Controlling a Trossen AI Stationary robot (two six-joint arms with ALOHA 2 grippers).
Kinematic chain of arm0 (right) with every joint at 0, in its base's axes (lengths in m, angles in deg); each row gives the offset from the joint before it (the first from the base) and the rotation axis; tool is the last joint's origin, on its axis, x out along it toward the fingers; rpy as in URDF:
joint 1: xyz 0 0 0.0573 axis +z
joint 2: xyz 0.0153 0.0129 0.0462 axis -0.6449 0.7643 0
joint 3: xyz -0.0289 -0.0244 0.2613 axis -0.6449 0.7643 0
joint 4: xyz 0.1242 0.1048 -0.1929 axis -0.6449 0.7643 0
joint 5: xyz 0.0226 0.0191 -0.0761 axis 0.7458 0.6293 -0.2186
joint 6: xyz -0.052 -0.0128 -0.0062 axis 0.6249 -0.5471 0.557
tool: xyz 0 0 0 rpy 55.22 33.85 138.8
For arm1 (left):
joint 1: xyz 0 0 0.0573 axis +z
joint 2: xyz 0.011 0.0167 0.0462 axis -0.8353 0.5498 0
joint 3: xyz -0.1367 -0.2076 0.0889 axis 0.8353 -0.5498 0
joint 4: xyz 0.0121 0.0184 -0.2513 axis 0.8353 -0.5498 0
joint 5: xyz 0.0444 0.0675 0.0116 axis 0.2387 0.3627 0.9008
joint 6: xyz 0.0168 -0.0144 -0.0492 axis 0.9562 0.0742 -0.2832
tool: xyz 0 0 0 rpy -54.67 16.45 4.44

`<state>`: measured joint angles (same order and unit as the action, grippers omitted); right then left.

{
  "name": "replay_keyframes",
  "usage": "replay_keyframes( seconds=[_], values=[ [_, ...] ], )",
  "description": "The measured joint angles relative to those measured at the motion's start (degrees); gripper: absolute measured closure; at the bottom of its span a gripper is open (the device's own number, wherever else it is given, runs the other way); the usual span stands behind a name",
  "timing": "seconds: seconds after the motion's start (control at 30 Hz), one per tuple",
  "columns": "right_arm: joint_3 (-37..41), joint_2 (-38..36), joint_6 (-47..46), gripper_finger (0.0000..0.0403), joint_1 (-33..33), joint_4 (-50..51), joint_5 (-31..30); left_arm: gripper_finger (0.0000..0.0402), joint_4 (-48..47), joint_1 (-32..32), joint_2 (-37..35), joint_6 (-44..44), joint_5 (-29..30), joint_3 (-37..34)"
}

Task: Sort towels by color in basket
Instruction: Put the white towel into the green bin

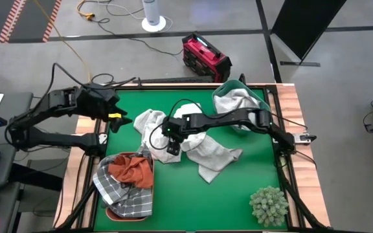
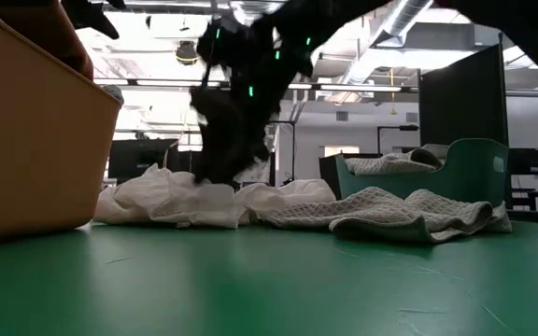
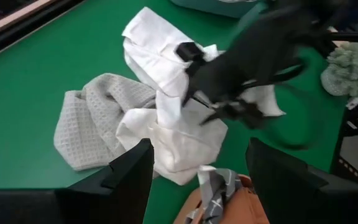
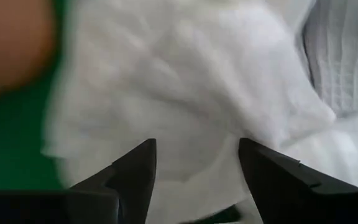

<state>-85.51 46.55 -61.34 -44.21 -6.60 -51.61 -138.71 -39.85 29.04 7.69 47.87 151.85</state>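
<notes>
We see the right end effector (image 1: 171,147) partly open, empty, low over the white towel (image 1: 149,123) mid-surface, lined up to grab. Left end effector (image 1: 116,117) open, waiting aside. Orange towel (image 1: 131,169) already in the basket (image 1: 112,211).

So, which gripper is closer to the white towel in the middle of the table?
The right gripper. It is open directly over the white towel. The left gripper, also open, is off to the towel's side near the table edge.
</notes>
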Motion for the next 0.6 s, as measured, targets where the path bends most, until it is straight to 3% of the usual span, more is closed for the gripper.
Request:
replay_keyframes(
  seconds=[0.17, 0.43, 0.6],
  values=[
    [0.0, 2.8, 2.4, 0.0184, 0.1, 0.6, -2.9, 0.0159, 0.3, -1.0, 0.0, -0.6, 0.0, 0.0],
    [0.0, 3.2, 1.6, 0.0379, -0.9, 5.2, -0.5, 0.0159, 3.8, -1.0, 0.0, 0.7, -2.8, 0.0],
    [0.1, -4.2, 4.0, 0.0386, -2.9, 8.2, 1.1, 0.0159, 3.9, -1.0, -0.1, 1.3, -3.0, 0.0]
  ],
)
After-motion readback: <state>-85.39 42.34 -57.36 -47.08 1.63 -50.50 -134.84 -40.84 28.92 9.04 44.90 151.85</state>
